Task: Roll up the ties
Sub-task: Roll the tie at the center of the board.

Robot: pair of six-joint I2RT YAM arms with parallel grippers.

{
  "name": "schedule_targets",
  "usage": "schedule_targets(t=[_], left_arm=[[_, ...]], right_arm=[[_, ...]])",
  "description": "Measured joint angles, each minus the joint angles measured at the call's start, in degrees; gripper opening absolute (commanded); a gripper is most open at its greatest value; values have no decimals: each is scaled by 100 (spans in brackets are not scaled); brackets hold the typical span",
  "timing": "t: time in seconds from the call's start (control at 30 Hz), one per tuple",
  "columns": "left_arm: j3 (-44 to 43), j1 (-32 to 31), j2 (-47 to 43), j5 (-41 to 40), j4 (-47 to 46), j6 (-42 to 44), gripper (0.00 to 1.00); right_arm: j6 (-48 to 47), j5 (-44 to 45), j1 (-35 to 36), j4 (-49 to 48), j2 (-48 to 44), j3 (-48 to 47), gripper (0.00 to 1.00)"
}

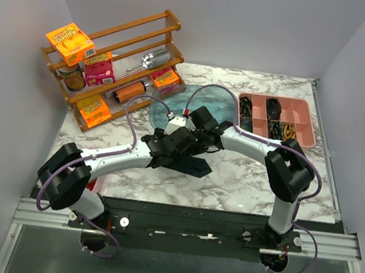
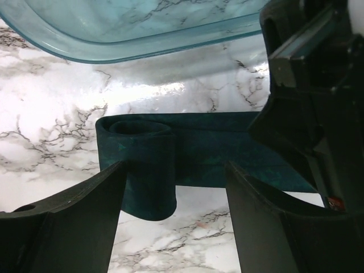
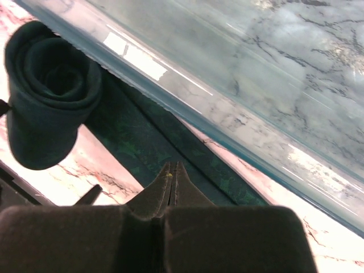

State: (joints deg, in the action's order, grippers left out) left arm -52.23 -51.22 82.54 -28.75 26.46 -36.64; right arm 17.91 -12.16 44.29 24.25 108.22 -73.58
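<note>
The dark teal tie (image 2: 227, 151) lies flat on the marble beside the blue tub, with one end wound into a roll (image 2: 142, 170). My left gripper (image 2: 173, 227) is open, and its fingers (image 2: 68, 222) straddle the near edge of the roll without squeezing it. In the right wrist view the roll (image 3: 48, 91) stands at the upper left. My right gripper (image 3: 173, 166) is shut, its tips over the flat stretch of the tie (image 3: 148, 142). From above, both grippers meet over the tie (image 1: 195, 167) at mid-table, and they hide most of it.
The translucent blue tub (image 1: 206, 106) sits just behind the tie; its rim (image 2: 142, 42) runs close along it. A wooden rack (image 1: 112, 61) with boxes and jars stands at the back left. A pink compartment tray (image 1: 276, 118) is at the back right.
</note>
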Motion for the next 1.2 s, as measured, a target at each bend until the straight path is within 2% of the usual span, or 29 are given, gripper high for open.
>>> schedule_targets(t=[0.23, 0.57, 0.77, 0.9, 1.2], left_arm=[[597, 509, -785, 619, -391, -7, 80], [1624, 2317, -2205, 1919, -887, -131, 89], [2135, 3228, -2522, 2968, -1353, -291, 90], [2363, 3429, -2494, 3429, -1556, -374, 90], [2461, 3438, -2094, 3871, -2057, -376, 90]], right_arm=[[-44, -258, 24, -35, -15, -175, 0], [-85, -621, 446, -63, 11, -935, 1], [-87, -686, 671, -63, 343, -1344, 1], [-90, -669, 715, -52, 614, -1375, 0], [-107, -221, 702, 142, 752, -1366, 0]])
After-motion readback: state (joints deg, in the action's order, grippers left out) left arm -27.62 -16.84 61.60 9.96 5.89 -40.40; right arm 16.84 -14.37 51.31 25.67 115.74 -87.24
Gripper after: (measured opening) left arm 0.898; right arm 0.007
